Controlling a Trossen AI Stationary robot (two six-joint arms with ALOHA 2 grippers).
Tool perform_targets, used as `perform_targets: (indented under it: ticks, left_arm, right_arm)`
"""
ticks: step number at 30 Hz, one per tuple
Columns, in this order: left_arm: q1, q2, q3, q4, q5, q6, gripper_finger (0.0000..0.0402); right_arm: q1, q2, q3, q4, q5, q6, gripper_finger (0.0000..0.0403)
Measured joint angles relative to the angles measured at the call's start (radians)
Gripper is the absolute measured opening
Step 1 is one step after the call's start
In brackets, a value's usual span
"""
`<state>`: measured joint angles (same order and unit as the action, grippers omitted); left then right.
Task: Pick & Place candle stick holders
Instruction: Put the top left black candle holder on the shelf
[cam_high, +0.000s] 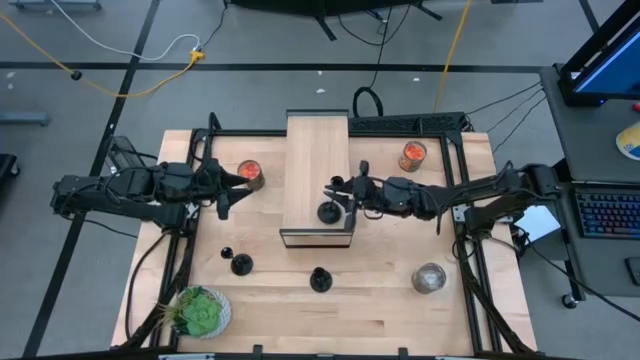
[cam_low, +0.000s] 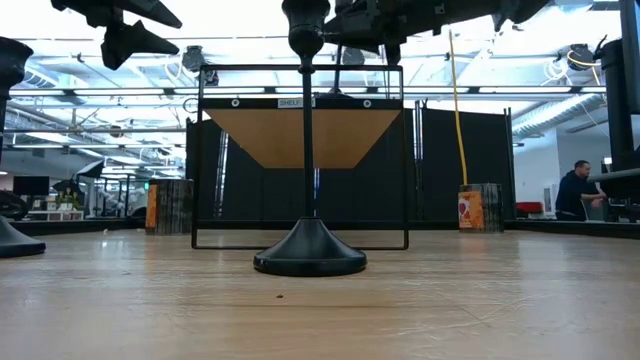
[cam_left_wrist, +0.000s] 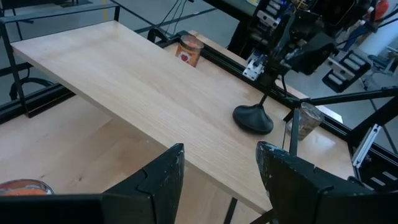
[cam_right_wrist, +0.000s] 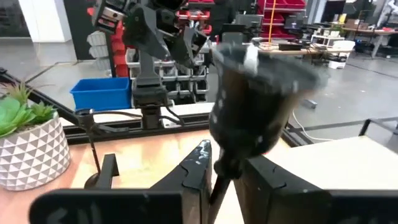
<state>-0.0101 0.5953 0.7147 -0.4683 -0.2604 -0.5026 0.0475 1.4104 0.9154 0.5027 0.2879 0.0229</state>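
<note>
Over the shelf's front right corner, right gripper (cam_high: 352, 190) has its fingers around the thin stem of a candle stick holder (cam_high: 328, 211) whose base sits on the shelf (cam_high: 316, 150) — grip tight or loosening, can't tell. Holder looks rigid, bottom-heavy, tippy up top; stem just under the cup is the sensible hold, though thin and likely slick. Two more holders (cam_high: 241, 265) (cam_high: 320, 280) stand on the table (cam_high: 330, 320) near its front edge. Left gripper (cam_left_wrist: 217, 180) parted, empty, off the shelf's left side. Cup blurred in the right wrist view — contact unclear.
</note>
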Motion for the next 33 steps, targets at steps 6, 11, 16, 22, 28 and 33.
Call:
perform_targets:
  ticks: [6, 11, 16, 22, 28, 33]
  left_arm:
    - [0.000, 0.000, 0.000, 0.001, -0.001, 0.001, 0.0207]
    - [0.000, 0.000, 0.000, 0.002, -0.002, -0.002, 0.0207]
    - [0.000, 0.000, 0.000, 0.003, -0.002, -0.005, 0.0207]
    - [0.000, 0.000, 0.000, 0.003, -0.002, -0.009, 0.0207]
    - [0.000, 0.000, 0.000, 0.003, -0.002, -0.011, 0.0207]
    - [0.000, 0.000, 0.000, 0.003, -0.002, -0.011, 0.0207]
  right_arm:
    - [0.000, -0.026, 0.000, -0.026, -0.001, -0.002, 0.0050]
    - [0.000, -0.025, 0.000, -0.037, -0.003, 0.003, 0.0050]
    - [0.000, -0.025, 0.000, -0.037, -0.004, 0.003, 0.0050]
    - [0.000, -0.025, 0.000, -0.037, -0.005, 0.041, 0.0055]
    - [0.000, -0.025, 0.000, -0.036, -0.052, 0.061, 0.0072]
    - [0.000, -0.025, 0.000, -0.036, -0.058, 0.082, 0.0074]
